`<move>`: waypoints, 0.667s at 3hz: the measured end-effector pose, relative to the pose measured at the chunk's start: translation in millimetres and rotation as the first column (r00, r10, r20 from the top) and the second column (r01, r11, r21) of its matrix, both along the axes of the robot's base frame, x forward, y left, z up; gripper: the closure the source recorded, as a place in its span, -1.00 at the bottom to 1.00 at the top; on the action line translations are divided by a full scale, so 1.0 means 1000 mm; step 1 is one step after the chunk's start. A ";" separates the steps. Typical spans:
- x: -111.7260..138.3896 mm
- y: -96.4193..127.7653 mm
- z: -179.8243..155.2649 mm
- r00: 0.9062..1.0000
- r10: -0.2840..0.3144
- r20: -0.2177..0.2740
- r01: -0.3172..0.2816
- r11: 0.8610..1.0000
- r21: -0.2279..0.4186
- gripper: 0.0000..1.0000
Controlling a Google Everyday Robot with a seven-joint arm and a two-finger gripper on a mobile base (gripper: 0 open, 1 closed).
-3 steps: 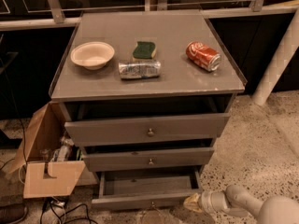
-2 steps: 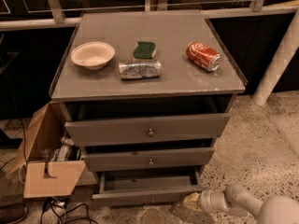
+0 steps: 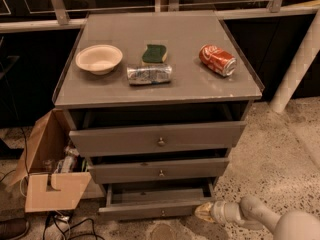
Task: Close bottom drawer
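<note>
The shallow grey wooden bottom drawer (image 3: 145, 209), open at the grey cabinet's (image 3: 195, 86) foot, is best pushed straight inward by the pale gripper (image 3: 204, 211) at its front's right end, whose jaws are shut.

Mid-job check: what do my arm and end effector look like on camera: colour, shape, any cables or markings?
The arm is off-white, made of smooth rounded segments: a bulbous link, then a narrower cylindrical wrist. The end effector, low by the right end of the bottom drawer front, looks yellowish-tan. No cables or markings show.
</note>
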State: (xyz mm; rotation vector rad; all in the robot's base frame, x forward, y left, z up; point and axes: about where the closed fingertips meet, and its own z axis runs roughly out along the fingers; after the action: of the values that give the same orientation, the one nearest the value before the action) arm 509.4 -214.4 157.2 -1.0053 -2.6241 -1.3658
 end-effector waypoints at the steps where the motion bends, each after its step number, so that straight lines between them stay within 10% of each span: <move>1: 0.015 0.017 0.000 1.000 -0.015 0.016 0.015 1.000 0.019 1.00; 2: 0.026 0.028 0.004 0.999 -0.022 0.041 0.020 0.999 0.035 1.00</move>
State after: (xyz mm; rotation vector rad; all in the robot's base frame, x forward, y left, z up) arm 535.0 -186.0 161.4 -1.0142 -2.6164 -1.4468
